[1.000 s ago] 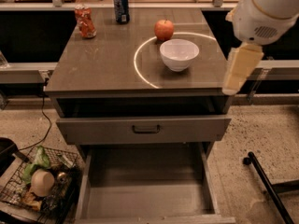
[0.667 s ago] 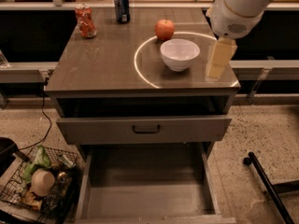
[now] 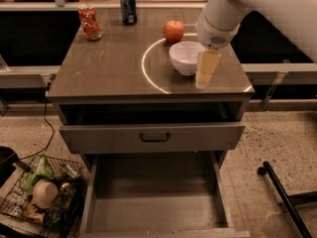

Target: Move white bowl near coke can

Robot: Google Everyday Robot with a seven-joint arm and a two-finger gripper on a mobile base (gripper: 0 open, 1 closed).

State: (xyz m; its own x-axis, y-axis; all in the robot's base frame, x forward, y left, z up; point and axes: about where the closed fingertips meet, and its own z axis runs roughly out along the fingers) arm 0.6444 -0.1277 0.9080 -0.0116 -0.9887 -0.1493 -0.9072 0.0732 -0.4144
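The white bowl (image 3: 185,56) stands upright on the right half of the brown cabinet top (image 3: 109,68), just in front of a red apple (image 3: 174,30). The coke can (image 3: 90,22), red-orange with a silver top, stands at the back left corner of the top. My gripper (image 3: 206,71) hangs down from the white arm at the bowl's right edge, its pale fingers (image 3: 207,67) in front of the bowl's right rim. It holds nothing that I can see.
A dark blue can (image 3: 128,7) stands at the back centre. A bright ring of light lies on the top around the bowl. Two drawers (image 3: 153,137) below are pulled open. A wire basket (image 3: 39,192) of items sits on the floor at the left.
The arm has swung left from beyond the cabinet's right edge, and the gripper now hangs at the bowl's right rim. The bowl, the cans and the apple have not moved.
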